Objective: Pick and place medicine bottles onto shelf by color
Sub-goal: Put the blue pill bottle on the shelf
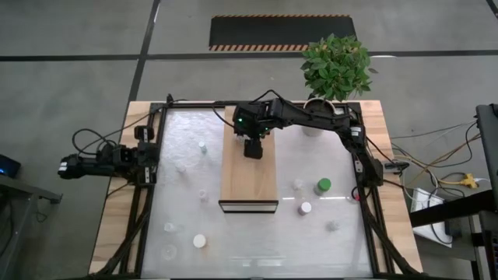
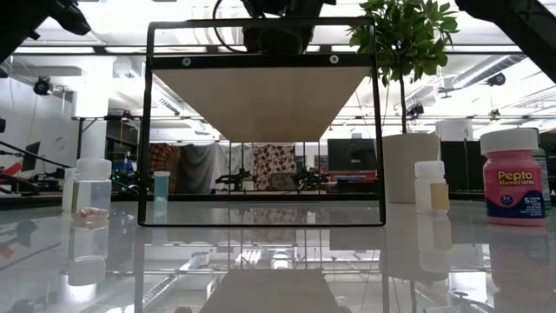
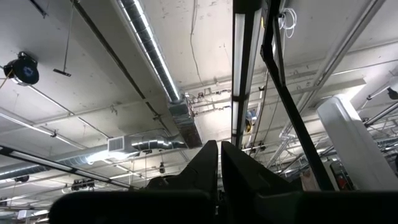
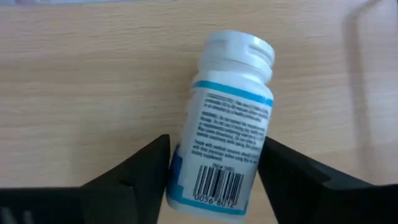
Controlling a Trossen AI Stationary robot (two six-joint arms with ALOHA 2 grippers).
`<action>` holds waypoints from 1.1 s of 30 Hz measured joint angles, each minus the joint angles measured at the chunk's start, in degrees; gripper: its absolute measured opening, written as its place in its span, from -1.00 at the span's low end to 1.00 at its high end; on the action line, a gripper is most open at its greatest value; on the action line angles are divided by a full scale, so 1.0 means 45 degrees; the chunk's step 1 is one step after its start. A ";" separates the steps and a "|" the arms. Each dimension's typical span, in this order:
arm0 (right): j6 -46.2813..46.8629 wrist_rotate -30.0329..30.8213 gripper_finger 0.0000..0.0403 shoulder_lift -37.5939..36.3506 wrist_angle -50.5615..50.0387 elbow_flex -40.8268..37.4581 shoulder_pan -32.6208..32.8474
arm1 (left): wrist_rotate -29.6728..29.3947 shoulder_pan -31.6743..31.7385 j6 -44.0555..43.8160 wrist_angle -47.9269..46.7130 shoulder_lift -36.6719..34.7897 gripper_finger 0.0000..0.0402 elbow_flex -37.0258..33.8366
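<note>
On the long light-wood shelf plank point(image 4: 93, 81), a white medicine bottle with a blue-banded label and white cap point(image 4: 227, 130) is lying tilted between our right gripper's point(image 4: 214, 177) parted dark fingers, which are flanking it; whether they are pressing it we cannot tell. We are judging it best to centre before lifting clear. Our left gripper point(image 3: 219, 165) is waiting closed, empty, beside the table.

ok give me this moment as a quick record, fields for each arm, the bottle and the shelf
right gripper: over the shelf's far part, fingers either side of a white bottle, small gaps showing
white bottle: white cap, barcode label, against the wood
shelf: light wood plank, mid table
left gripper: parked at table's left edge, fingers shut, pointing up at the ceiling
other bottles: scattered on the table
</note>
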 joint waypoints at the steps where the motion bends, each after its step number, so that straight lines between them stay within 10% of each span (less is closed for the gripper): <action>1: 0.0272 -0.0001 -0.05 -0.0031 0.0010 0.0000 0.0000 | -0.0003 -0.0002 -0.0002 0.0000 0.0000 -0.98 0.0000; 9: 0.0752 0.0263 -0.41 -0.1529 0.1324 -0.0525 0.1401 | -0.0002 -0.0002 -0.0003 0.0010 0.0019 -0.98 0.0000; 14: 0.0599 0.3132 -0.41 -0.3615 0.4205 -0.3473 0.3219 | -0.0005 0.0002 -0.0003 -0.0005 0.0063 -0.98 0.0000; 22: 0.0402 0.5667 -0.41 -0.6925 1.4948 -1.1614 0.4396 | -0.0005 -0.0003 -0.0432 0.0010 0.0072 -0.98 0.0000; 33: 0.0344 0.6641 -0.40 -0.6458 2.7672 -1.8681 0.3897 | 0.0034 -0.0003 -0.1327 -0.0114 0.0215 -0.98 -0.0010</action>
